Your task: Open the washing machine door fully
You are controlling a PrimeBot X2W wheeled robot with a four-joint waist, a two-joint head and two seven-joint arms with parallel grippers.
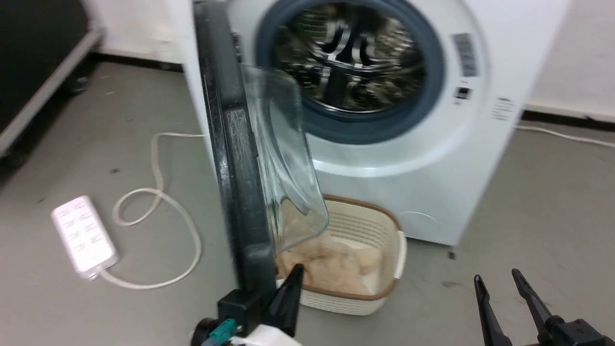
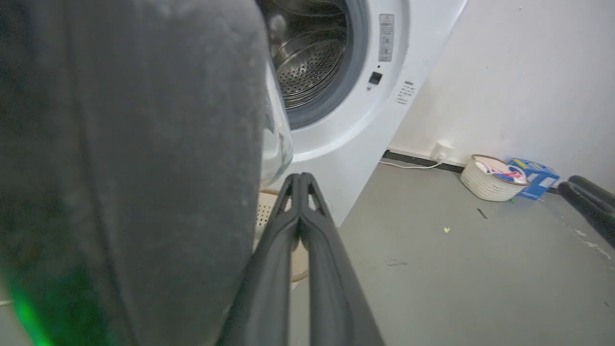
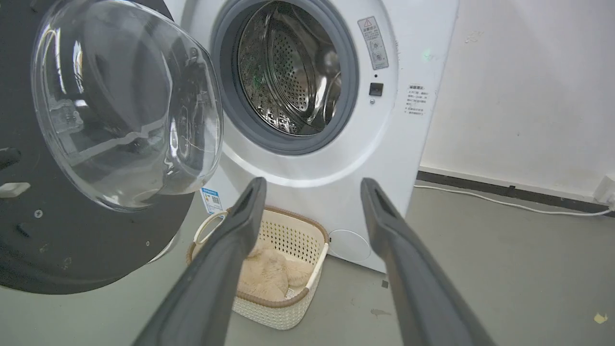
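**Shut left pincer at the door's lower rim, swing part done**

Closest to the lens in my left wrist view are my left gripper's two fingers, pressed together with nothing between them. They sit just beside the lower rim of the washing machine door, on its glass side; whether they touch it I cannot tell. My right gripper hangs spread wide and empty at the lower right of the head view, well apart from the door.

The door stands edge-on at centre left of the head view, roughly square to the washing machine, with the drum exposed. I judge the opening half made. Next I should push the rim toward the frame's left until it stops.

A wicker basket with a beige plush toy sits below the glass bowl, close to my fingers. A power strip and its cable lie on the floor at left, under the door's path.
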